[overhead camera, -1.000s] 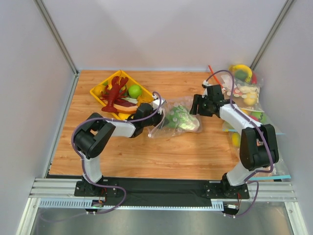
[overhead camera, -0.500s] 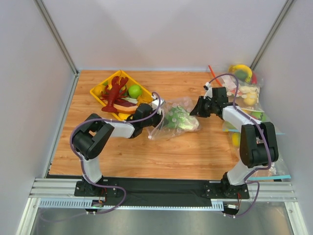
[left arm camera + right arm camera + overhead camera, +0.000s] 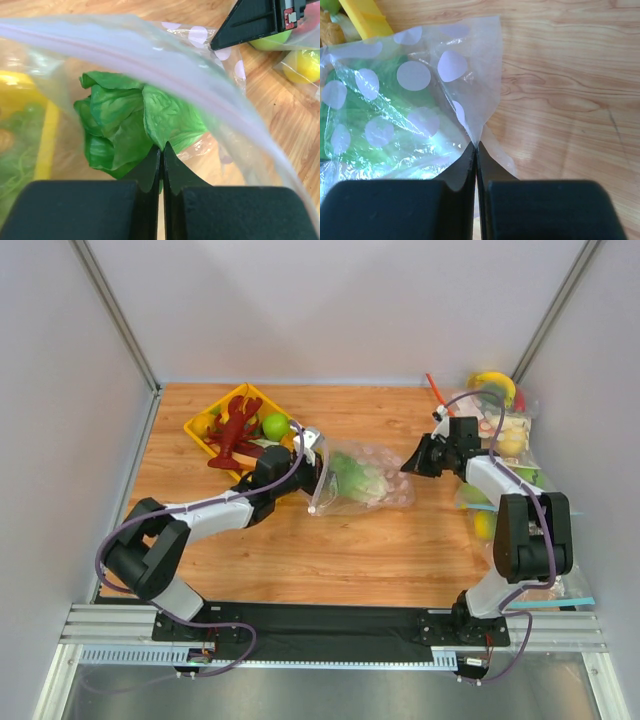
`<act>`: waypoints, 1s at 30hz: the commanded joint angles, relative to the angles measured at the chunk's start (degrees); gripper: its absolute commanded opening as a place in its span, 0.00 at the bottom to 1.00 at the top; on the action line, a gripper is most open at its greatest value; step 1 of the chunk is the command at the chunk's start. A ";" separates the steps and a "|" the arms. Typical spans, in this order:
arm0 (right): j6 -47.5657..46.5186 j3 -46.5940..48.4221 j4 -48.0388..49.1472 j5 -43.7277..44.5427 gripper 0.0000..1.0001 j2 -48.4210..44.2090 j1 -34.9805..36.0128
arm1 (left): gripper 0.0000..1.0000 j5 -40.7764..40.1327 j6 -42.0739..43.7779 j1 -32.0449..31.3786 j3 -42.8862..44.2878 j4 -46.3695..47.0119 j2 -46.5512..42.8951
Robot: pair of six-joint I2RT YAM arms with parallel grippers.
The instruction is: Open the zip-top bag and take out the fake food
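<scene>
The zip-top bag [image 3: 365,480] lies mid-table, clear with pale dots, between both grippers. My left gripper [image 3: 312,452] is shut on the lettuce's leaves; in the left wrist view the closed tips [image 3: 161,146] point into the bag under the pinkish zip strip [image 3: 150,62]. The lettuce head [image 3: 130,120] sits inside the bag [image 3: 410,100]. My right gripper [image 3: 408,465] is shut on the bag's bottom corner, with plastic pinched at the tips [image 3: 475,144]. The red lobster [image 3: 232,432] and the green fruit [image 3: 275,425] rest in the yellow tray [image 3: 197,425].
Other clear bags with toy food [image 3: 505,435] and a yellow banana [image 3: 493,383] are piled along the right wall, close behind the right arm. The yellow tray stands at the back left, just beyond the left gripper. Grey walls enclose the table.
The right gripper has shut on the bag's bottom corner. The left arm has stretched out, its elbow swinging left, and the bag's mouth end has risen.
</scene>
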 commanded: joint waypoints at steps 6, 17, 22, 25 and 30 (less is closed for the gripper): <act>0.75 0.54 1.43 2.62 0.00 -3.05 -1.77 | 0.00 -2.61 3.50 0.43 -2.46 -5.44 -8.25; 0.57 3.61 0.02 6.75 0.00 -2.00 -2.56 | 0.00 -2.79 5.44 0.43 -5.46 -18.18 -24.94; 0.48 6.07 -0.60 9.65 0.00 -1.38 -2.48 | 0.00 -3.49 5.26 0.43 -5.63 -25.21 -30.39; 0.66 8.36 -1.04 11.32 0.00 -0.86 -2.48 | 0.00 -3.93 4.82 0.43 -5.72 -28.98 -33.29; 0.13 11.61 -2.27 14.49 0.00 0.72 -2.56 | 0.00 -4.89 3.86 0.43 -6.16 -31.19 -38.66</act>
